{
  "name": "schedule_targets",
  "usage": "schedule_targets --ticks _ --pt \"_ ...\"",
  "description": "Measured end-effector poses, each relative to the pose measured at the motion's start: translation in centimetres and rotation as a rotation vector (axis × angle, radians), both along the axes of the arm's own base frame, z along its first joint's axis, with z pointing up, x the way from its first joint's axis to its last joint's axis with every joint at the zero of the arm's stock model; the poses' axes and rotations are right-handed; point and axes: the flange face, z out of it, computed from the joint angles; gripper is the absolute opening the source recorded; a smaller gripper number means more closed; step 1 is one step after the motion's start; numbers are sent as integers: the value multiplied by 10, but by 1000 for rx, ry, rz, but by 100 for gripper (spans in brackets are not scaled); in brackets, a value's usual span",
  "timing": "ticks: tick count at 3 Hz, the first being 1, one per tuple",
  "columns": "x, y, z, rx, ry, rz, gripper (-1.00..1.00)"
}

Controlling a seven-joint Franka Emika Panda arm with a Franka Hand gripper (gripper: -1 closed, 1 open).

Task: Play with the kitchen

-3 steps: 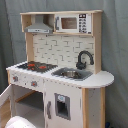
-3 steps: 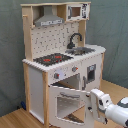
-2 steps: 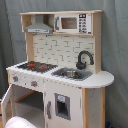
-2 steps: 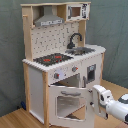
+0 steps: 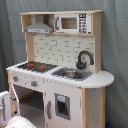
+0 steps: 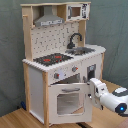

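Kitchen [image 6: 60, 65]: boxy white panels, pale wood trim, curved black faucet [image 6: 75, 39] | oven door [image 6: 67, 100]: windowed, ajar | gripper [image 6: 92, 90]: white, at door's edge, fingers open

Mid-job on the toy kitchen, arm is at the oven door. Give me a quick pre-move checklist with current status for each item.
1. Oven door swung open: ok, it stands ajar in the second exterior view.
2. Gripper at the door's free edge: ok, it sits right against that edge; firm contact cannot tell.
3. Finger state: open.
4. Hob free of loose items: ok, only the red rings show.
5. Sink and faucet clear of the arm: ok, the arm is well below the counter.
6. Kitchen standing upright: ok in both exterior views.
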Motion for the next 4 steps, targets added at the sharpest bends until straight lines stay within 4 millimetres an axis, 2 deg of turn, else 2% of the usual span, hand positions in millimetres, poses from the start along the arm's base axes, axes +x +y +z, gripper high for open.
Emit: schedule_targets --ticks 2,3,4 --pt "56 -19 -4 -51 9 -24 100" --pt "76 -30 -25 -96 40 -22 100" --pt "101 -39 -26 -92 57 -28 100"
